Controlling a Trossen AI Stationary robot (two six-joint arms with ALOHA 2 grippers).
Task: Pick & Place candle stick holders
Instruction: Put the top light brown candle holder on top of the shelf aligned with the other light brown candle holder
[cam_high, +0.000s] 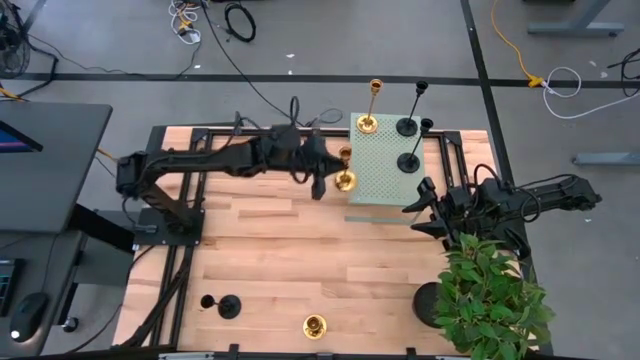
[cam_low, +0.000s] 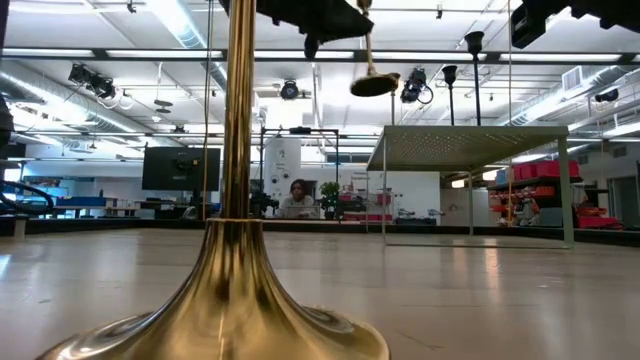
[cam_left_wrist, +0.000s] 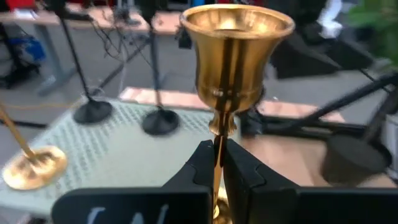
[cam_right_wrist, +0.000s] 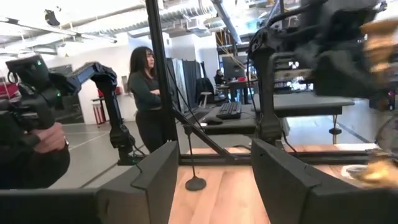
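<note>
I see my left pincer pinching the gold candlestick by its thin stem, cup up, long axis upright, lifted off the worktop just beside the green perforated stand. My right pincer waits spread near the plant.

A perforated pale-green raised metal platform stood at upper centre of the light wooden table. A leafy green plant in a black round pot occupied the lower right.
</note>
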